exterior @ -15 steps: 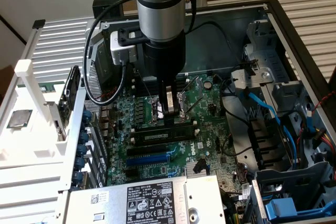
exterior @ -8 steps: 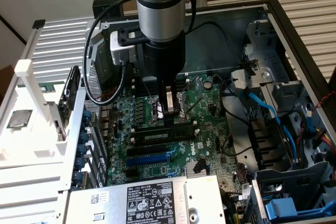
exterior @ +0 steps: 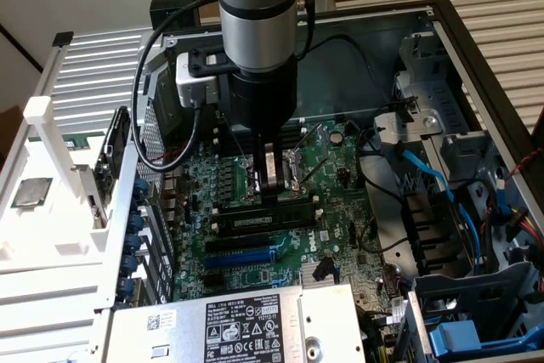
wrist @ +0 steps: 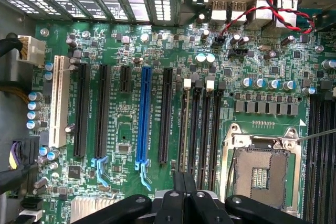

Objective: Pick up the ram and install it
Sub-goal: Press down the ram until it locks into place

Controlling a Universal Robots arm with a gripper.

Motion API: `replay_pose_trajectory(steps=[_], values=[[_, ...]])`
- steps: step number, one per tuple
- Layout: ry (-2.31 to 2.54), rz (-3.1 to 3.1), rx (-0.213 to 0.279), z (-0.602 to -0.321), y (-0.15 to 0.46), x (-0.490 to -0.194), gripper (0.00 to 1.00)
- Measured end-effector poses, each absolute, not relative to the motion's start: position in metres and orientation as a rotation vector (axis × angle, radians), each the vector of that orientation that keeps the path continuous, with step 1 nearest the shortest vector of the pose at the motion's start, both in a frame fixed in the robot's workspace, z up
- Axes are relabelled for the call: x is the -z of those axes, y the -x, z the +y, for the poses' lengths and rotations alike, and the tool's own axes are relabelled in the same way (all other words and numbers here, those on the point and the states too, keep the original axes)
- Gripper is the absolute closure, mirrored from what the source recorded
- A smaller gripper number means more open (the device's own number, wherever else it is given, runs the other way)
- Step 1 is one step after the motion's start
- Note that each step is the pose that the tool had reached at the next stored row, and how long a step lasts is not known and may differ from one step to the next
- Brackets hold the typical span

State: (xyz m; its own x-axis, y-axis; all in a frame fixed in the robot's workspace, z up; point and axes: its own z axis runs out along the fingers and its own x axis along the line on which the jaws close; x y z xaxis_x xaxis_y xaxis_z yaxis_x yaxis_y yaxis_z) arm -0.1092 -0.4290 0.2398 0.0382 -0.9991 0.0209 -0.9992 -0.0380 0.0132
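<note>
The ram (exterior: 255, 221), a dark stick with a pale label strip, stands on edge along the row of black memory slots (exterior: 272, 203) on the green motherboard, just behind the blue expansion slot (exterior: 242, 254). My gripper (exterior: 273, 188) hangs straight down just above and behind the ram, with its dark fingers pressed together and nothing visible between them. In the wrist view the gripper (wrist: 185, 182) lines up with the memory slot nearest the blue expansion slot (wrist: 143, 114); the memory slots (wrist: 199, 124) run away from it.
The open CPU socket (wrist: 262, 166) lies beside the memory slots. A power supply (exterior: 246, 325) borders the board at the front, and drive cages with blue cables (exterior: 429, 176) stand at the exterior view's right. A white stand (exterior: 51, 210) sits outside the case.
</note>
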Motion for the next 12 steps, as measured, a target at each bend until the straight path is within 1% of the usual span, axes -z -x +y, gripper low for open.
replay_pose_trajectory(steps=[12], values=[[-2.222,-2.181,-0.001,-0.4259,0.1095,-0.2363,0.90]])
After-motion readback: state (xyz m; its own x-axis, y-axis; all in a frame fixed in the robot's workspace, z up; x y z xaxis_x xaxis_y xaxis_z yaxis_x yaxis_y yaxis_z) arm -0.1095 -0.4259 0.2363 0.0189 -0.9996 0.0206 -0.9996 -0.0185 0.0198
